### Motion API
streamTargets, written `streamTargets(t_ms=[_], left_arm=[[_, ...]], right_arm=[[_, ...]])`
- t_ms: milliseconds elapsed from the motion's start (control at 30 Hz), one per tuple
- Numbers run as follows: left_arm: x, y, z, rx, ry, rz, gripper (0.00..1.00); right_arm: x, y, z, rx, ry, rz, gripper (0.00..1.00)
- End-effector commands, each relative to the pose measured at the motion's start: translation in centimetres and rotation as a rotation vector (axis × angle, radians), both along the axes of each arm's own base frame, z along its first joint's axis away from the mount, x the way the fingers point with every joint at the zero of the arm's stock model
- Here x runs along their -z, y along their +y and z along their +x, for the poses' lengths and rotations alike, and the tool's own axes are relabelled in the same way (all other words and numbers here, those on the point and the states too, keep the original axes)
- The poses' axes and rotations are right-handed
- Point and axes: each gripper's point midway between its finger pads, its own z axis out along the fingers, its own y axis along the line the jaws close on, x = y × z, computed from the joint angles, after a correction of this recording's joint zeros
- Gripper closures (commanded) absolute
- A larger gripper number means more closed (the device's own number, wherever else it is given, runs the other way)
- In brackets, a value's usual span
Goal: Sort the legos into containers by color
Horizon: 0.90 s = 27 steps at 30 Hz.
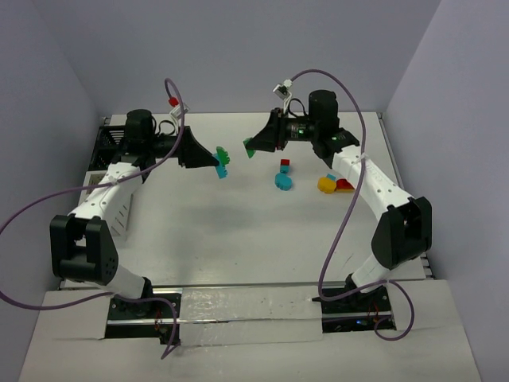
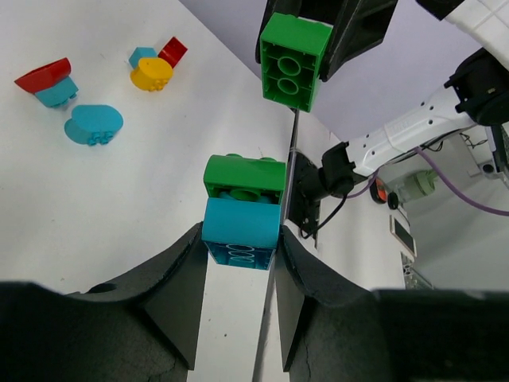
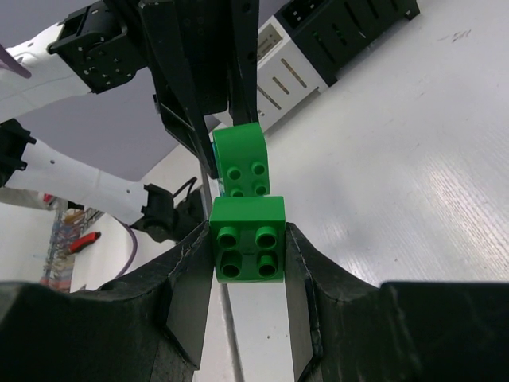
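The left fingers [image 2: 171,294] pinch a cyan brick [image 2: 241,233] capped by a green brick [image 2: 243,177], held aloft, likely for pulling the colors apart. Facing that stack, the right fingers [image 3: 187,294] pinch a second green brick [image 3: 247,239]; the containers [image 1: 106,151] sit left of it.

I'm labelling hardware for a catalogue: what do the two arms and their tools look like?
The left arm and right arm have white links and black joint housings. The left tool and right tool are black, tapering wedges. A purple cable loops along each arm.
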Motion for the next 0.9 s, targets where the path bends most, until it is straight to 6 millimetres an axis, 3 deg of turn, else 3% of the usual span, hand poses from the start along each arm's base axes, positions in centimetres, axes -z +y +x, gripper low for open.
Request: streamTargets(t_ms=[0, 67, 133, 333, 367, 500, 600, 733, 867], left_arm=[[-1.7, -0.9, -1.0, 0.06, -0.106, 0.019, 1.0], [-1.6, -1.2, -1.1, 0.068, -0.117, 0.03, 1.0], [-1.1, -1.2, -1.1, 0.063, -0.108, 0.037, 1.0], [1.0, -0.8, -0.1, -0.001, -0.11, 0.115, 1.0], [1.3, -0.7, 0.0, -0.004, -0.105, 0.124, 1.0], [2.3, -0.4, 0.3, -0.024, -0.096, 0.161, 1.0], [2.7, -0.2, 0.4, -0.036, -0.095, 0.176, 1.0], [3.2, -0.1, -0.1, -0.015, -0.076, 0.162, 1.0], [3.1, -0.2, -0.9, 0.023, -0.063, 0.125, 1.0]], right_arm=[[-2.9, 1.4, -1.1, -0.029, -0.098, 0.026, 1.0], [-2.0, 1.9, -0.6, -0.02, -0.079, 0.006, 1.0], [0.2, 1.7, 0.4, 0.027, -0.053, -0.054, 1.0], [9.7, -0.6, 4.1, 0.201, -0.07, -0.346, 1.0], [10.1, -0.7, 4.1, 0.203, -0.06, -0.358, 1.0], [16.9, -3.7, 6.8, 0.303, -0.102, -0.642, 1.0], [20.1, -5.3, 7.3, 0.332, -0.101, -0.752, 1.0], [19.0, -3.5, 5.2, 0.214, -0.081, -0.608, 1.0], [13.4, -1.2, 2.6, 0.108, -0.12, -0.363, 1.0]])
